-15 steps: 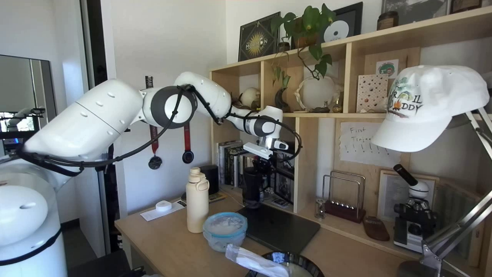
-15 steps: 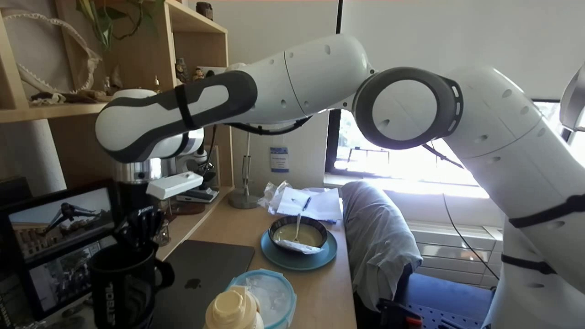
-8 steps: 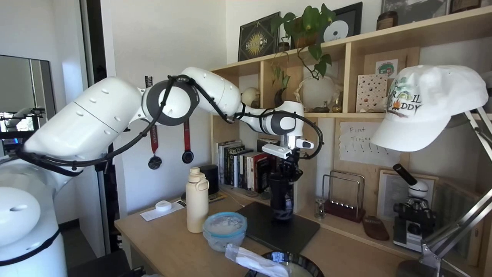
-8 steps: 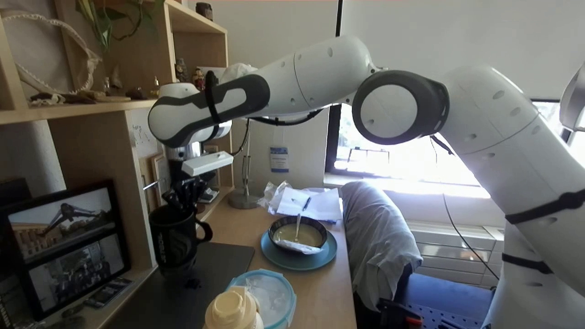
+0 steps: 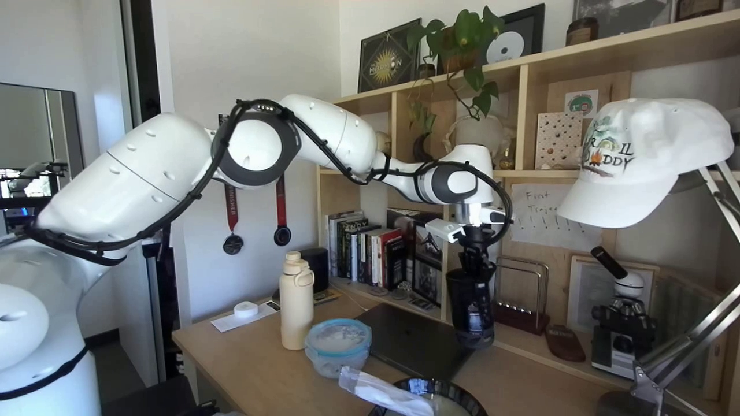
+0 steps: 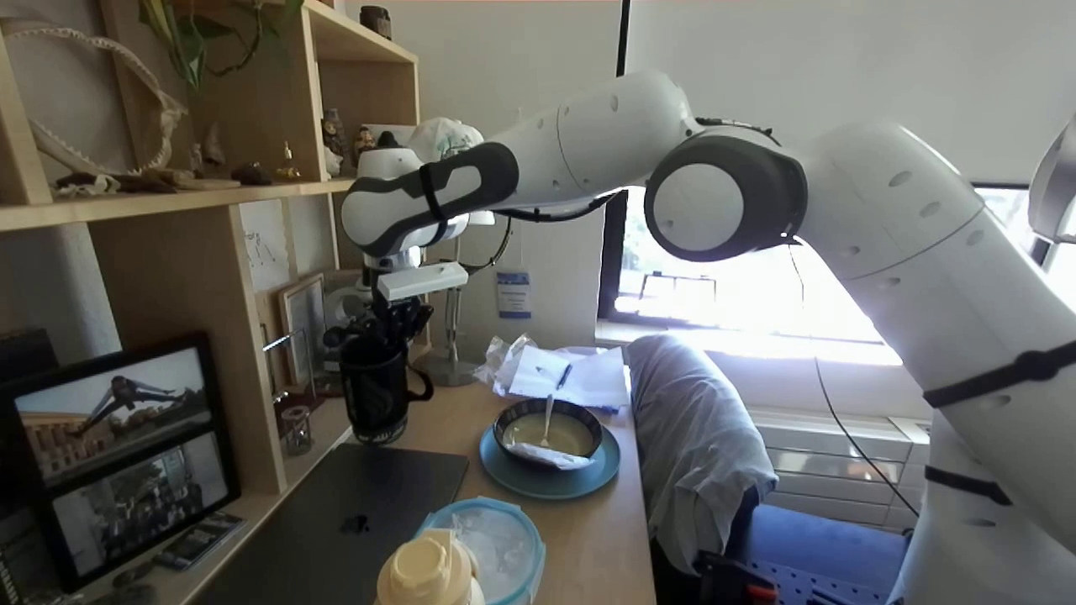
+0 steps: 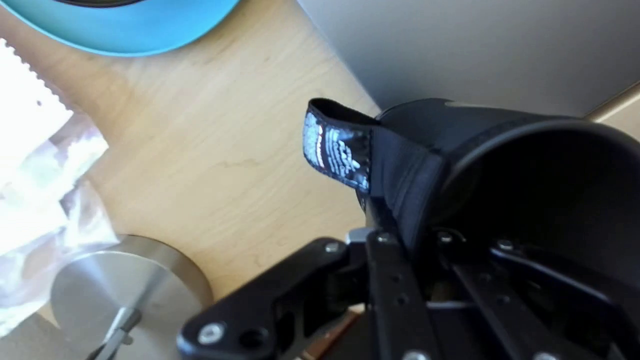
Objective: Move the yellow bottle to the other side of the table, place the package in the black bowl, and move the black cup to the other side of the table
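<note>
My wrist view's right edge crops the black cylindrical cup (image 7: 530, 185). In an exterior view, I see the wide, round black bowl (image 5: 459, 394) cut off below.

It looked like a home office: on the wooden desk (image 5: 260, 358) below the fingers (image 7: 394, 282) lay a laptop (image 5: 399, 346), and in an exterior view a cap (image 6: 445, 137) perched on a lamp (image 6: 445, 370) beyond them. Higher than the fingers, a plant (image 5: 467, 29) trailed from a shelf (image 5: 524, 115) that also held books (image 5: 370, 254) and framed photos (image 6: 126, 403), while well apart from the fingers medals (image 5: 233, 244) hung on the wall (image 5: 248, 75).
</note>
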Robot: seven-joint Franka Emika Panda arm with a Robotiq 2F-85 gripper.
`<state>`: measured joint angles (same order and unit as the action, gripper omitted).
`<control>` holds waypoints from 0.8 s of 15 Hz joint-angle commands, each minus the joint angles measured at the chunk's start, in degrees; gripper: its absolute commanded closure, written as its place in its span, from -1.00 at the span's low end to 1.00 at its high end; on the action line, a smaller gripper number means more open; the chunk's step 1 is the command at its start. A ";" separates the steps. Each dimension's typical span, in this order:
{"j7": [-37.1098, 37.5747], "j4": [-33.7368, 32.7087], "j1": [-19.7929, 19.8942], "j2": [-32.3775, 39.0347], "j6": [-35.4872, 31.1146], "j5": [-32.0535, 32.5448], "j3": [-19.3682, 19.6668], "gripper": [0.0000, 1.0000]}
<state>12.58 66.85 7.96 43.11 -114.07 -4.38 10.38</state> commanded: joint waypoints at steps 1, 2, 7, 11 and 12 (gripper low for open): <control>5.62 3.13 1.27 -2.07 -1.22 1.17 1.54 0.88; 6.57 3.35 1.70 -2.03 -1.10 1.10 1.94 0.88; 9.45 4.62 2.93 -1.33 -0.47 -1.50 3.75 0.89; 9.70 5.07 5.75 -1.10 0.29 -4.53 1.51 0.89; 9.74 5.15 6.12 -1.06 0.26 -5.15 1.33 0.88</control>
<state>20.76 70.57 12.68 43.44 -114.11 -7.63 13.08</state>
